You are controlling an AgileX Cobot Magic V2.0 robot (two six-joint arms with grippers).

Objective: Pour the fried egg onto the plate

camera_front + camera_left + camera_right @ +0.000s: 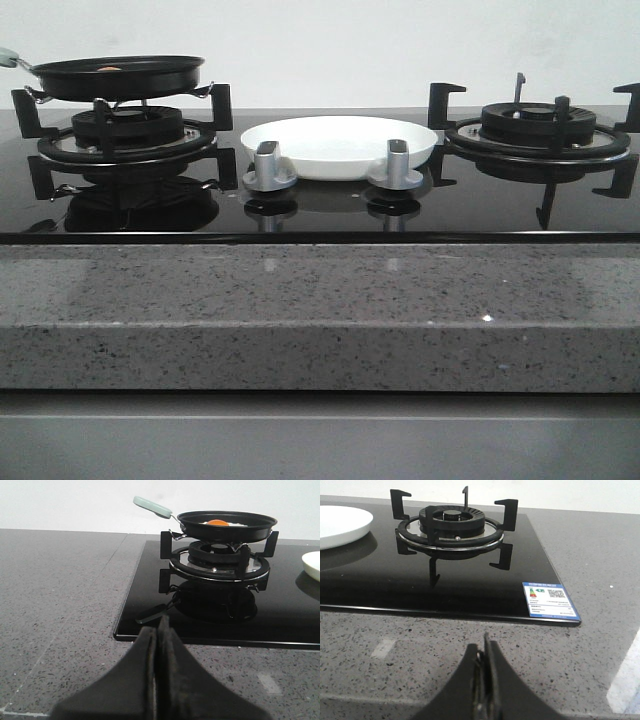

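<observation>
**Egg in the pan, plate bare at mid-hob**

Stretching across the front of the scene was a speckled grey stone counter [320, 310], with a glossy black glass hob [330, 205] set into it and a plain pale wall [330, 50] behind. The hob mirrored everything standing on it. A black frying pan [118, 76] with a pale green handle [152, 506] sat on the left burner [128, 135], and the fried egg [219, 523] lay inside it, its orange yolk showing just above the rim. The white plate [340, 145] rested on the glass between the two burners, just behind two silver knobs [268, 165]. The right burner [538, 128] stood bare. A blue and white label [550, 601] was stuck near the hob's right front corner. The left gripper [157, 630] hung over the counter before the hob with its jaws pressed together on nothing, and the right gripper [484, 652] likewise, well apart from pan and plate
</observation>
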